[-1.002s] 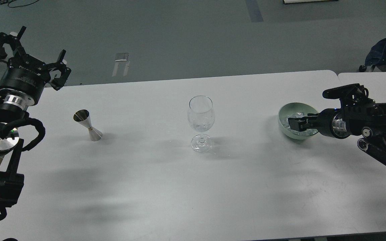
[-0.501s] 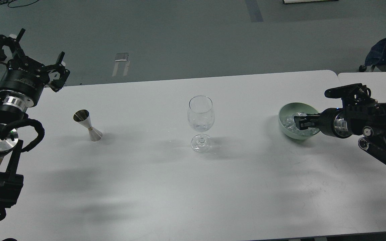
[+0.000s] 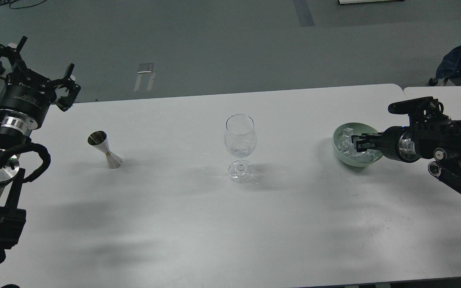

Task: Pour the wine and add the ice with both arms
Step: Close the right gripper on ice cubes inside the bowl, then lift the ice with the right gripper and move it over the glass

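Observation:
A clear wine glass (image 3: pixel 240 138) stands upright mid-table; a trace of clear wine (image 3: pixel 239 152) glints low in its bowl. A steel jigger (image 3: pixel 105 149) stands to its left. A pale green bowl (image 3: pixel 339 150) at the right holds several clear ice cubes (image 3: pixel 348 134). My right gripper (image 3: pixel 357 143) reaches into the bowl from the right, its tips among the ice; its dark fingers cannot be told apart. My left gripper (image 3: pixel 30 66) is raised at the table's far left corner, prongs spread wide and empty, well away from the jigger.
The white table (image 3: pixel 198 224) has its back edge just behind the glass, and a second table (image 3: pixel 454 98) adjoins it at the right. A dark bag (image 3: pixel 460 60) sits on the floor at the back right.
My right gripper has drawn back a little to the right inside the bowl, uncovering more ice. My left gripper has drifted slightly left and down.

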You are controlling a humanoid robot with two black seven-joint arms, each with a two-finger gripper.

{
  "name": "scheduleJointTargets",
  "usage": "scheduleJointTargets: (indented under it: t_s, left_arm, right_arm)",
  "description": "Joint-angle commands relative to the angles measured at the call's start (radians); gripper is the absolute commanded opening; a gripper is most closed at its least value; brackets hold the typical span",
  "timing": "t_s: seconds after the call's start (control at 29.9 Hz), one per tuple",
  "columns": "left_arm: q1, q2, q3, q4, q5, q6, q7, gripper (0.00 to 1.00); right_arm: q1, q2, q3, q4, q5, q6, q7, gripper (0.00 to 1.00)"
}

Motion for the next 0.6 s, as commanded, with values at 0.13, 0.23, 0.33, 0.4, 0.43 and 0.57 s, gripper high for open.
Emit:
scheduleJointTargets:
  t_s: [0.13, 0.23, 0.33, 0.4, 0.43, 0.57]
  left_arm:
    - [0.0, 0.005, -0.002, -0.001, -0.001, 0.0, 0.001, 0.97]
    - [0.0, 0.014, -0.011, 0.001, -0.001, -0.002, 0.001, 0.97]
    - [0.0, 0.014, -0.013, 0.001, -0.001, -0.002, 0.001, 0.97]
    - [0.0, 0.014, -0.014, 0.001, -0.001, -0.002, 0.001, 0.97]
    - [0.0, 0.014, -0.013, 0.001, -0.001, -0.002, 0.001, 0.97]
    - [-0.002, 0.015, -0.014, -0.001, -0.001, -0.002, 0.002, 0.97]
  right_arm:
    - [-0.008, -0.013, 0.009, 0.051, 0.008, 0.002, 0.003, 0.12]
    - [-0.011, -0.077, 0.027, 0.135, 0.048, 0.005, 0.003, 0.12]
    - [-0.012, -0.154, 0.049, 0.235, 0.086, 0.005, 0.005, 0.12]
    - [-0.01, -0.182, 0.078, 0.274, 0.097, 0.005, 0.005, 0.12]
    - [-0.01, -0.189, 0.093, 0.287, 0.1, 0.005, 0.003, 0.12]
    - [-0.01, -0.209, 0.173, 0.362, 0.102, 0.006, 0.003, 0.12]
